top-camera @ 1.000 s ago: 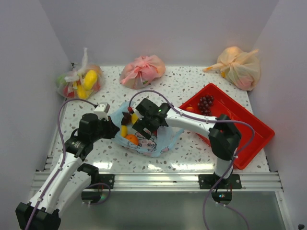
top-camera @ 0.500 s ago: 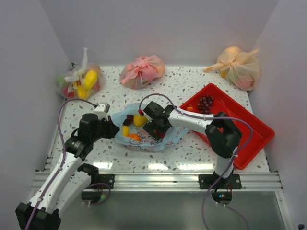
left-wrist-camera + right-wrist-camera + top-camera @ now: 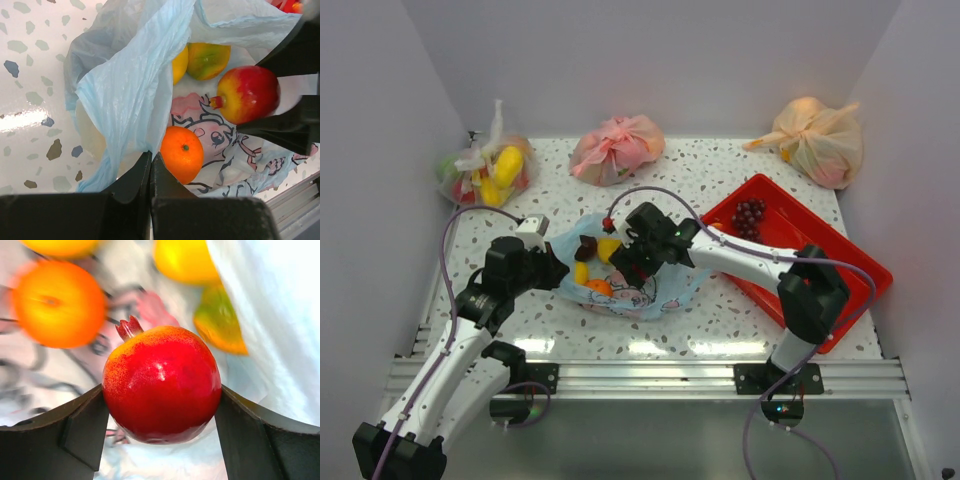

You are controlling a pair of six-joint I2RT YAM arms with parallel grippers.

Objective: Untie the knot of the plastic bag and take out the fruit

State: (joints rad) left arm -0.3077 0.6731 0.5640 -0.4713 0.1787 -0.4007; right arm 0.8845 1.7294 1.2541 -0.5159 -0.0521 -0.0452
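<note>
Left claw [image 3: 151, 161]: pressed together, pinching the plastic bag [image 3: 130, 85] by its edge; bag lies open on the speckled table [image 3: 720, 185]
Right claw [image 3: 161, 410]: clamped on the red fruit [image 3: 162, 380], right over the open bag
In the bag: orange [image 3: 182, 154]; mango [image 3: 206, 60]

Tabletop [image 3: 720, 170] before me: white stone-look, flecked with grey and brown chips. Plain pale walls box it in: back wall [image 3: 670, 60], left wall [image 3: 370, 200], right wall [image 3: 920, 200]. Aluminium rail [image 3: 650, 378] along the near edge. Soft light; glare patches [image 3: 650, 347] near that edge.
</note>
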